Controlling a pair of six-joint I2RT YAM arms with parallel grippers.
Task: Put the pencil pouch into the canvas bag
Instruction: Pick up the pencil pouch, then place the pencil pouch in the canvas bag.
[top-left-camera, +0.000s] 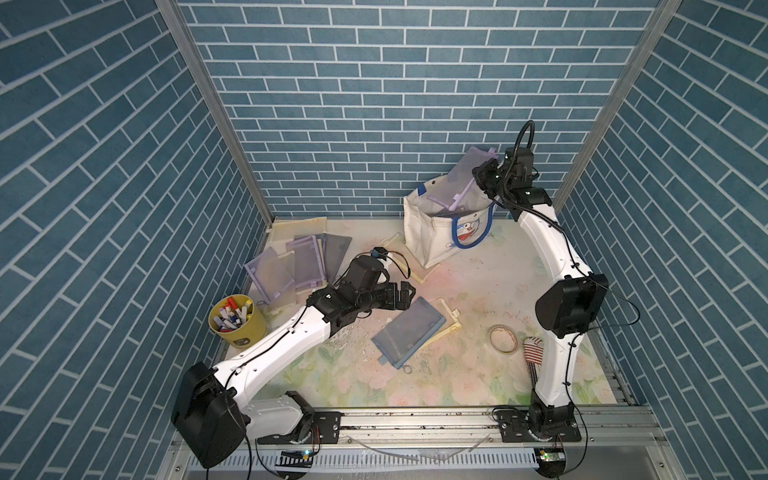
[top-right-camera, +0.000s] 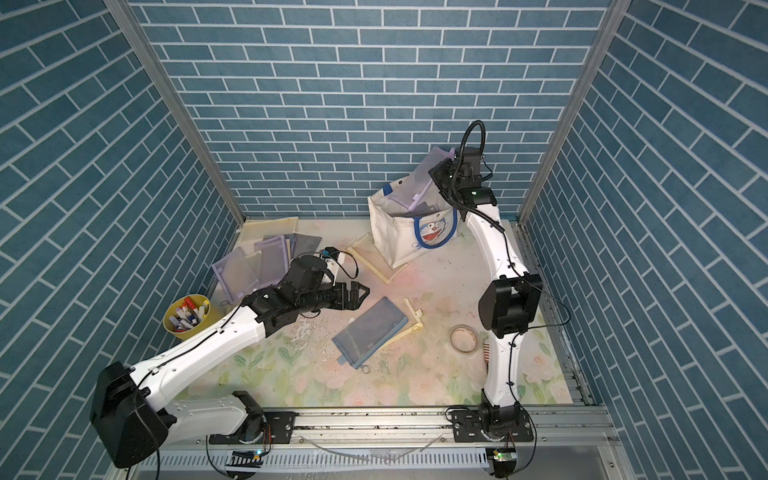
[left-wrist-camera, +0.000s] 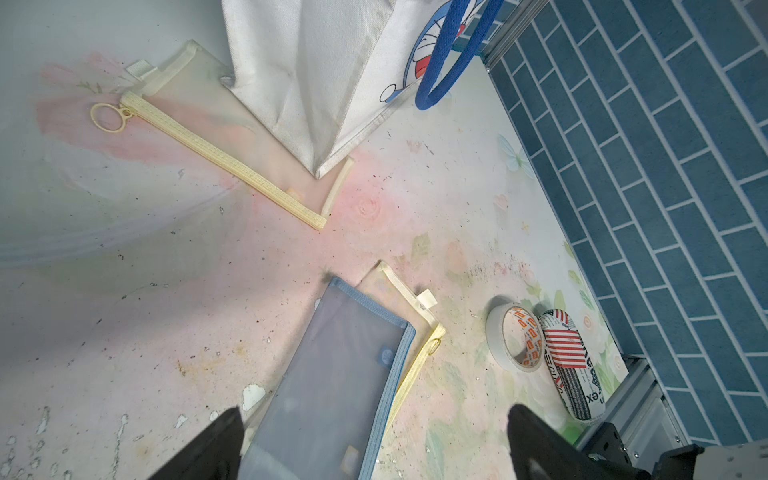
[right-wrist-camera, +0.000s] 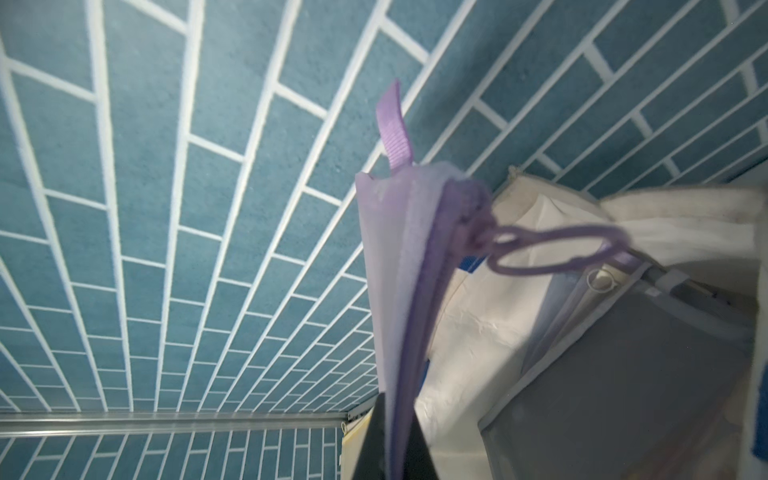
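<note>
Top view, raised right claw (top-left-camera: 477, 178) pinching pencil pouch (top-left-camera: 459, 179), perhaps touching canvas bag (top-left-camera: 432, 239)

A yellow cup (top-left-camera: 249, 332) packed with markers (top-left-camera: 232, 316) stands upright at the left edge of a pale surface (top-left-camera: 415, 386) printed with faded flowers, close to a blue brick-patterned wall (top-left-camera: 374, 104). On the right side, a white roll of tape (left-wrist-camera: 496, 336) lies flat, and a red-and-white striped roll (left-wrist-camera: 561, 349) stands on edge right against it. A metal rail (top-left-camera: 415, 420) runs along the front edge.
</note>
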